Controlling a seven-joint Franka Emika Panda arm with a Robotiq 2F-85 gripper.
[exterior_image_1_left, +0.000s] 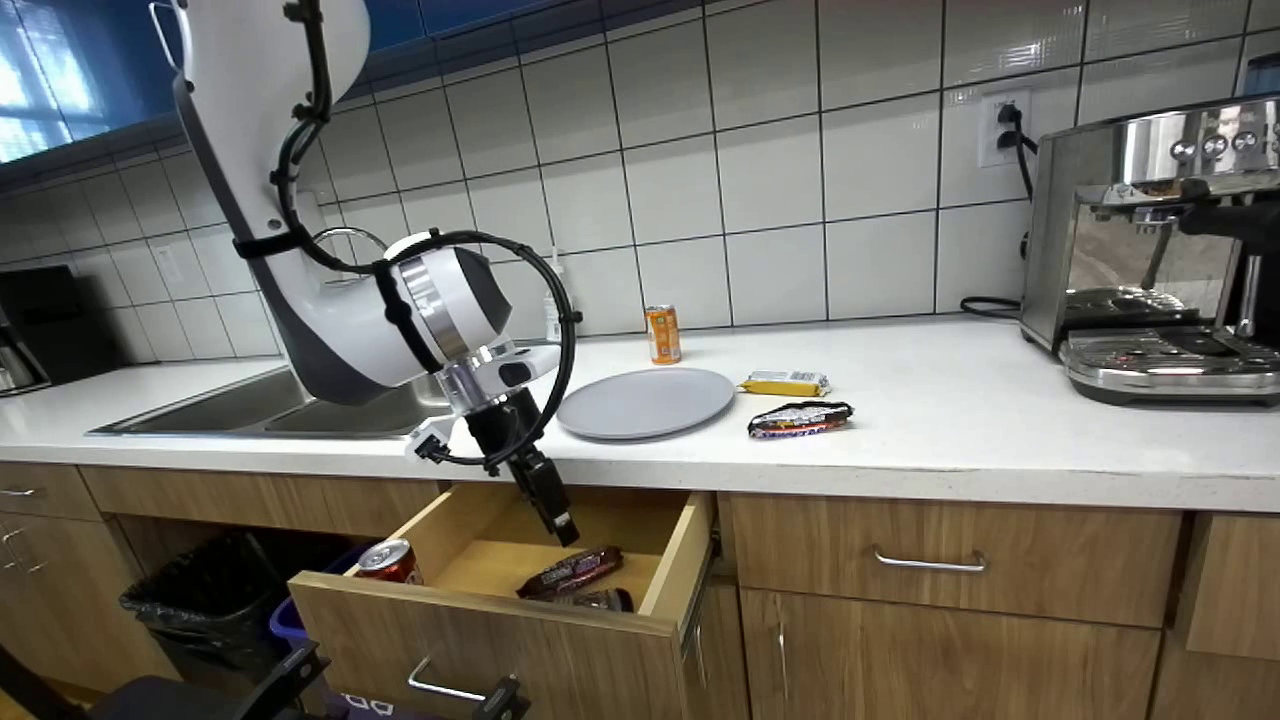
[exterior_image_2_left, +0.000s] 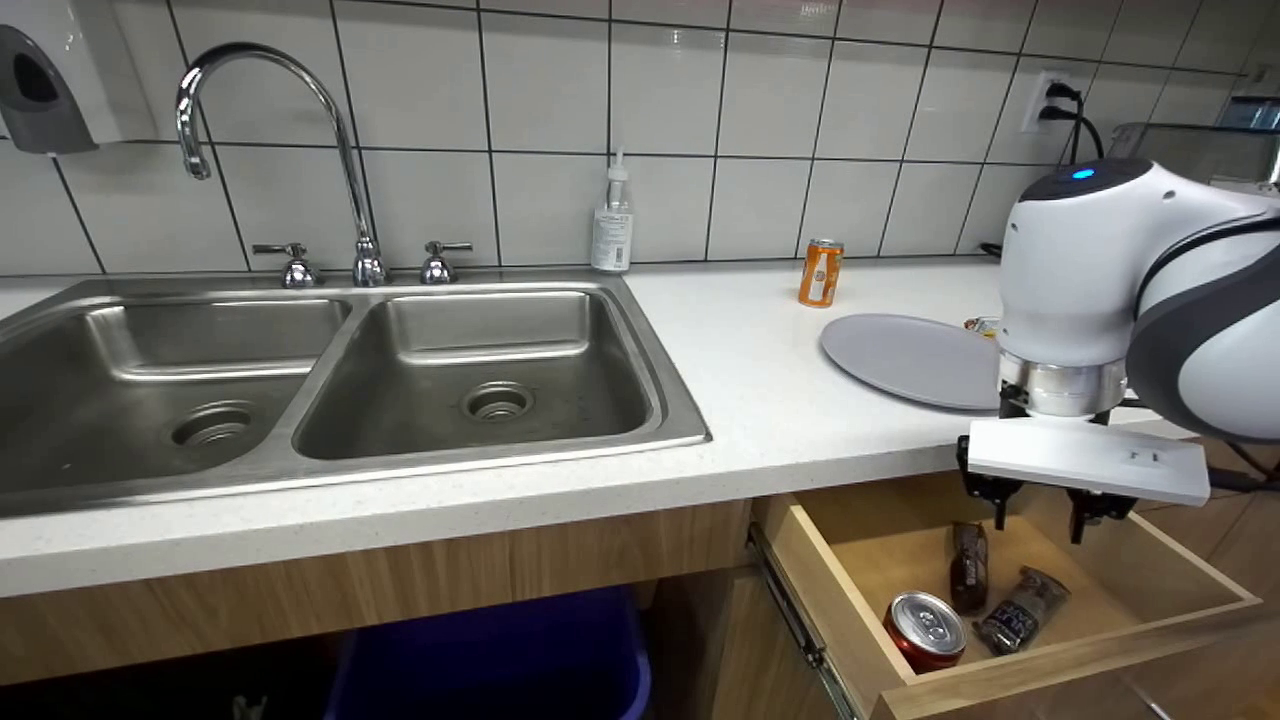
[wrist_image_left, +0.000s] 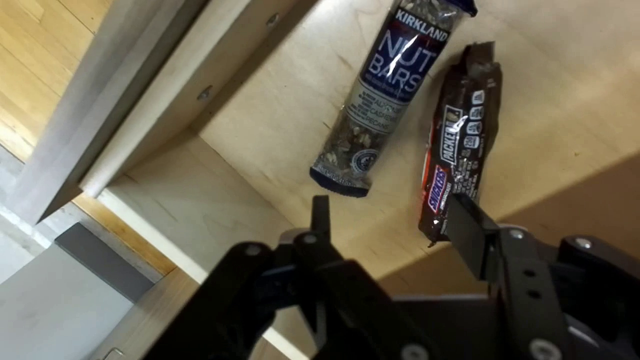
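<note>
My gripper (wrist_image_left: 389, 200) is open and empty above the pulled-out drawer (exterior_image_1_left: 500, 606). It also shows over the drawer in an exterior view (exterior_image_2_left: 1038, 525). A brown Snickers bar (wrist_image_left: 465, 130) lies on the drawer floor; in the wrist view the right finger overlaps its lower end, with no visible grip. A clear and dark blue nut bar (wrist_image_left: 390, 85) lies beside it. Both bars show in an exterior view, the Snickers (exterior_image_2_left: 968, 567) further back and the nut bar (exterior_image_2_left: 1022, 612) nearer the drawer front. A red can (exterior_image_2_left: 925, 632) stands in the drawer's front corner.
On the counter are a grey plate (exterior_image_1_left: 645, 403), an orange can (exterior_image_1_left: 662, 335), a yellow-wrapped bar (exterior_image_1_left: 785, 384) and a dark-wrapped bar (exterior_image_1_left: 800, 420). A coffee machine (exterior_image_1_left: 1170, 250) stands at one end. A double sink (exterior_image_2_left: 330, 390) lies beside the drawer, with a blue bin (exterior_image_2_left: 500, 660) below.
</note>
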